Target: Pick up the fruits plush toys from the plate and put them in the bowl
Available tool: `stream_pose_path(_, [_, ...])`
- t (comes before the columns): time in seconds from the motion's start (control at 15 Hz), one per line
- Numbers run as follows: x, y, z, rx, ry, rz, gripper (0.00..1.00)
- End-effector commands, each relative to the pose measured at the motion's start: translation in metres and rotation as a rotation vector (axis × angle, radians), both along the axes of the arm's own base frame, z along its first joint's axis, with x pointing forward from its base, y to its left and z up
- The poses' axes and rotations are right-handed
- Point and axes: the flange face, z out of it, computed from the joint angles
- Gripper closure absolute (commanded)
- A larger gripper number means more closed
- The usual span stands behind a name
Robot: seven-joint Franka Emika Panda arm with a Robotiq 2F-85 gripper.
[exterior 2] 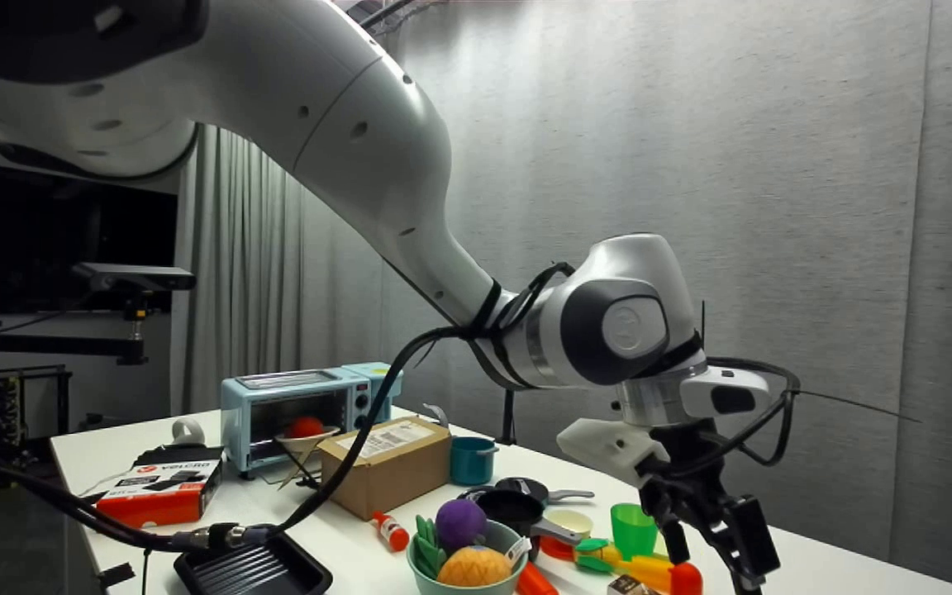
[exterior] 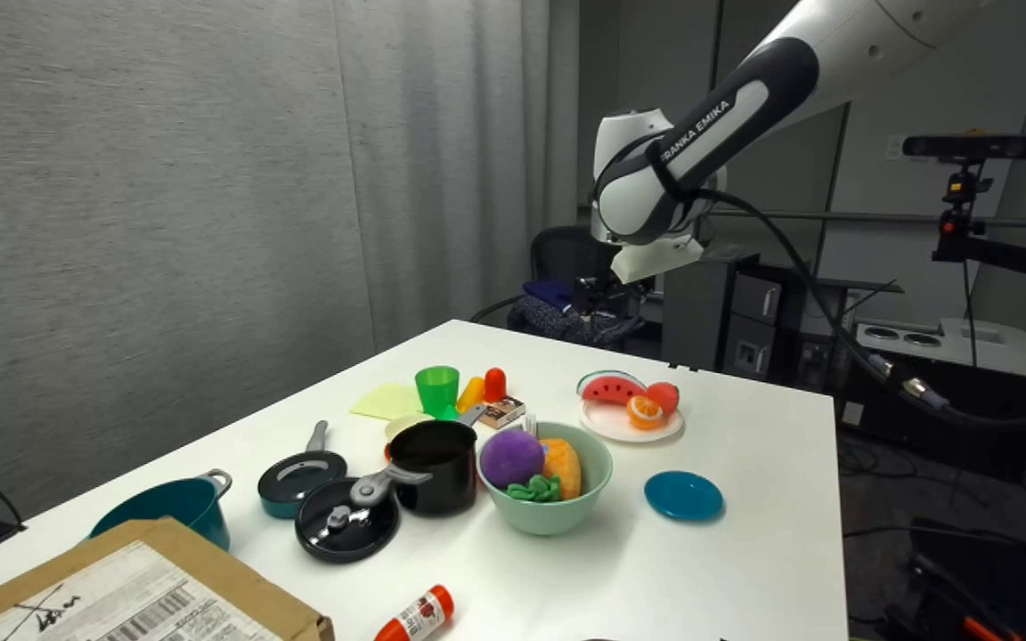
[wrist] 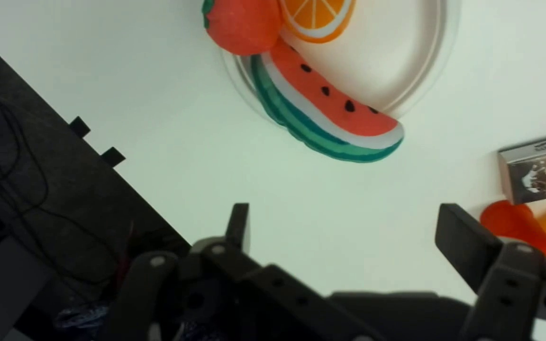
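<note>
In both exterior views we find the white table brightly lit, the floor beyond it dim. We notice a faint, soft-edged shadow beside the bowl and pale sheen along the arm. In the wrist view, we see the gripper dark and slightly out of focus.

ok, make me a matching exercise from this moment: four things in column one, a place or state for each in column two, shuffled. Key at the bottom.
Column one
1. watermelon plush
2. purple plush
3. blue disc
4. gripper

Column two
A. inside the mint-green bowl
B. open, holding nothing
C. lying flat on the white table
D. across the rim of the white plate

Pairs: 1-D, 2-A, 3-C, 4-B
</note>
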Motion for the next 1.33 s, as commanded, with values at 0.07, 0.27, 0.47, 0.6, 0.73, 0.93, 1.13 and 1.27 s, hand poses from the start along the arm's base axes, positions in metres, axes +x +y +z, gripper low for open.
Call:
stream_pose_path(0.07, [0.003,-0.023,-0.048,-0.025,0.11,0.018,0.0])
stream_pose_path(0.27, [0.001,-0.035,-0.075,-0.022,0.164,0.054,0.0])
stream_pose_path(0.47, [0.013,-0.041,-0.088,-0.033,0.159,0.085,0.0])
stream_pose_path(0.6, [0.02,-0.034,-0.098,-0.004,0.163,0.112,0.0])
stream_pose_path(0.73, [0.026,-0.021,-0.11,0.03,0.177,0.146,0.0])
stream_pose_path(0.93, [0.028,-0.012,-0.132,0.061,0.215,0.175,0.23])
stream_pose_path(1.13, [0.028,-0.016,-0.138,0.057,0.235,0.182,0.44])
stream_pose_path(1.27, [0.031,-0.02,-0.127,0.048,0.226,0.187,0.58])
